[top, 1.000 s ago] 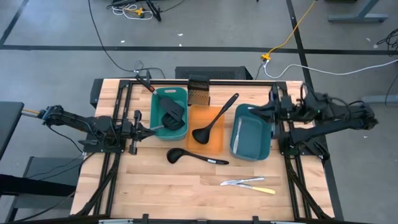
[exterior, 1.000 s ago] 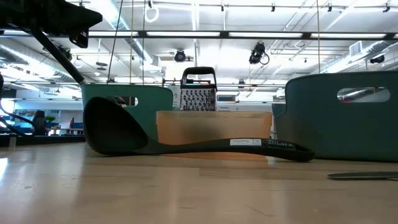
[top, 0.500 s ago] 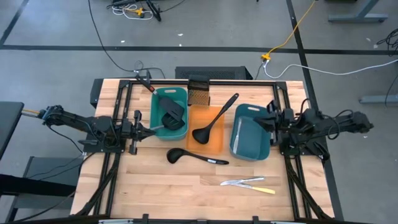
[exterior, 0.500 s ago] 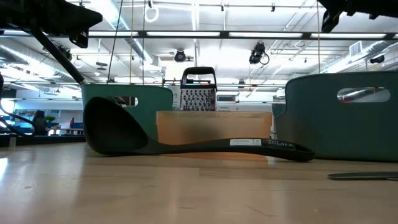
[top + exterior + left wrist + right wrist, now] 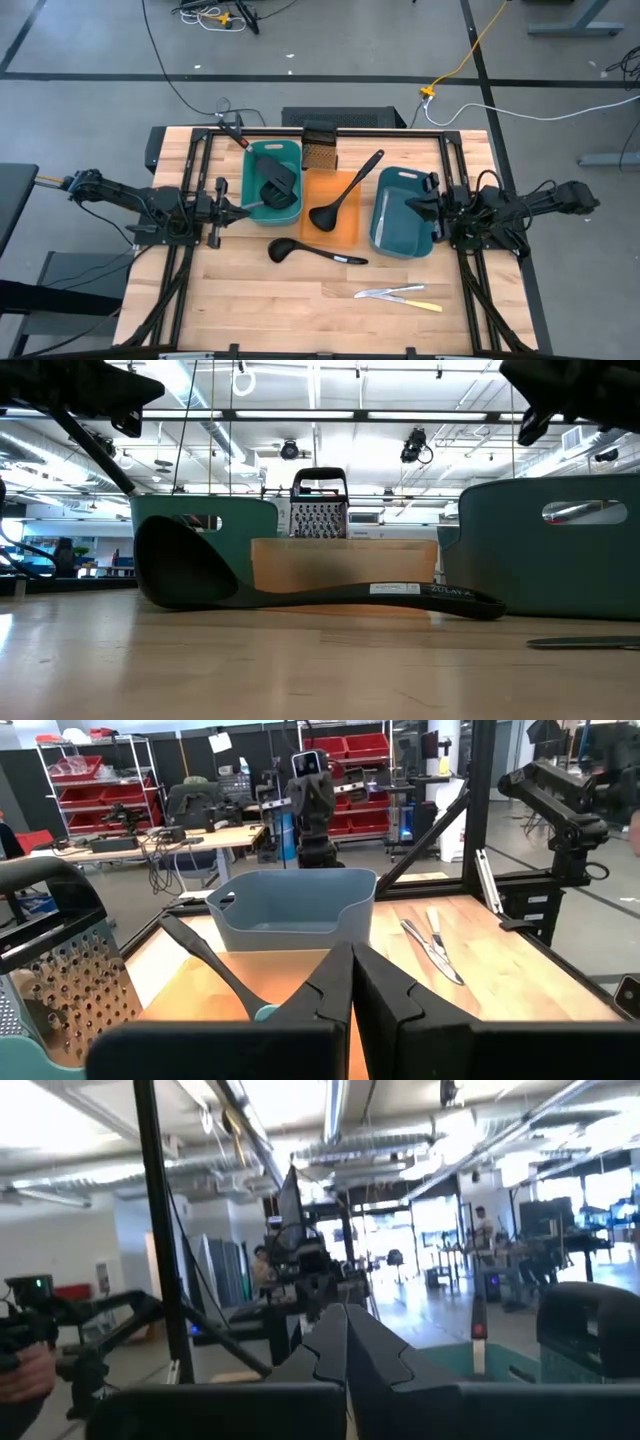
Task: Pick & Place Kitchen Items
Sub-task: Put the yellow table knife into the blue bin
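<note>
**Right arm up next: loose cutlery first, then the ladle**

Right gripper [image 5: 428, 207] hangs over the right rim of the blue-teal rectangular tray [image 5: 389, 236], fingers pressed together, holding nothing; left gripper [image 5: 222, 211] sits just left of the teal rectangular tray [image 5: 253, 209], fingers also pressed together and empty, waiting.

Items: two black-headed spatulas [image 5: 276, 182] already lie in the teal tray; a slim silvery piece [image 5: 381, 212] lies in the blue-teal tray, probably cutlery, too small to be sure; one all-black ladle [image 5: 342, 194] lies diagonally across the orange flat tray [image 5: 350, 232]; a second black ladle [image 5: 308, 251] lies on bare wood in front of the trays; small silvery and pale-yellow cutlery pieces [image 5: 400, 295] lie on bare wood towards the front right.

My read for doing it well: cutlery is nearest the right arm, so take that; spread the fingers before descending, not at the table; pieces cross each other, so pick one free end, not the overlap; flat metal on wood will slip, so come straight down and pinch across the narrow width; lift clear of the tray wall before moving over.
</note>
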Tool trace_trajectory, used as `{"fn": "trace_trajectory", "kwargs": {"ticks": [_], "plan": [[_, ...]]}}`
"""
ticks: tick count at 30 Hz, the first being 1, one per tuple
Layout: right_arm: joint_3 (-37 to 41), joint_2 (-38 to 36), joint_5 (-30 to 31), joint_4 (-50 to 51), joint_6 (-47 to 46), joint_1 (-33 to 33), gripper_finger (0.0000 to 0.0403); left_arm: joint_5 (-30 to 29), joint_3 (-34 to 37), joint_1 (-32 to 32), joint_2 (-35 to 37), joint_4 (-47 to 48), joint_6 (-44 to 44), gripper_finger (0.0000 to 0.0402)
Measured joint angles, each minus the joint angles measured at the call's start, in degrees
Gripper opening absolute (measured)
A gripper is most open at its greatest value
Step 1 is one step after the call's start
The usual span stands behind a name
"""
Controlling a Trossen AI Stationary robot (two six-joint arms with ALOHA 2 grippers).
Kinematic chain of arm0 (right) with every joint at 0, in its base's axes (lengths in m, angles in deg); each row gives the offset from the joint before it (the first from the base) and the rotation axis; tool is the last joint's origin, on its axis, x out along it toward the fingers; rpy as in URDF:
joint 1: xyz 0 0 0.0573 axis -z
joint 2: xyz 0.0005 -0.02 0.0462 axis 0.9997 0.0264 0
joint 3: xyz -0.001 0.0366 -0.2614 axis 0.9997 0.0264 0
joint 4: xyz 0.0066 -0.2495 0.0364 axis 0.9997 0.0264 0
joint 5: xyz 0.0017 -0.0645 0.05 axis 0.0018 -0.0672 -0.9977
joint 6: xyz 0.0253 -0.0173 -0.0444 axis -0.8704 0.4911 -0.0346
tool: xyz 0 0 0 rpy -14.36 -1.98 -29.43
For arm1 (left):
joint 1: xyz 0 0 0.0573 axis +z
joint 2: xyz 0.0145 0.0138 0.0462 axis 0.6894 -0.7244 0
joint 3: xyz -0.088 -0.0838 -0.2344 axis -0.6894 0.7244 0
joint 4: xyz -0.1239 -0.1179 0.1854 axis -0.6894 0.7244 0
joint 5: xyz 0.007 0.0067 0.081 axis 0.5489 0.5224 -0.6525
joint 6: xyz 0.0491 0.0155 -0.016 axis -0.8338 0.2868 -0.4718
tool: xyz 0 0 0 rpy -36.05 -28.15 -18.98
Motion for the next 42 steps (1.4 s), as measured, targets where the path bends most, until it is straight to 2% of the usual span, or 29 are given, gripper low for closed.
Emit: {"fn": "trace_trajectory", "kwargs": {"ticks": [3, 11, 18, 27, 34, 38, 42], "plan": [[2.42, -0.03, -0.29, -3.44, 1.29, 0.00, 0.0004, -0.08, 0.00, 0.00, 0.00, -0.01, -2.32, 0.0012], [2.59, 0.06, 0.03, -2.71, 6.86, 0.38, 0.0004, -3.98, 0.00, 0.02, 0.00, -1.09, -5.59, 0.0012], [2.59, 0.10, -0.35, -0.81, 7.05, 0.85, 0.0006, -5.20, 0.00, 0.02, 0.00, -1.23, -6.96, 0.0012], [2.59, 0.08, 0.68, -0.17, 7.15, 0.85, 0.0014, -6.13, 0.00, 0.01, 0.00, -2.99, 0.14, 0.0012], [2.59, 0.08, 5.71, -0.25, 7.31, 0.85, 0.0011, -7.25, 0.00, 0.02, 0.00, -3.03, 1.68, 0.0012], [2.57, 0.09, 5.73, 0.04, 7.33, 0.85, 0.0011, -7.23, 0.00, 0.02, 0.00, -4.08, 1.74, 0.0012], [2.57, 0.10, 5.73, 1.20, 7.35, 0.85, 0.0011, -3.53, -0.48, 0.00, -1.92, -5.04, 1.69, 0.0007]]}}
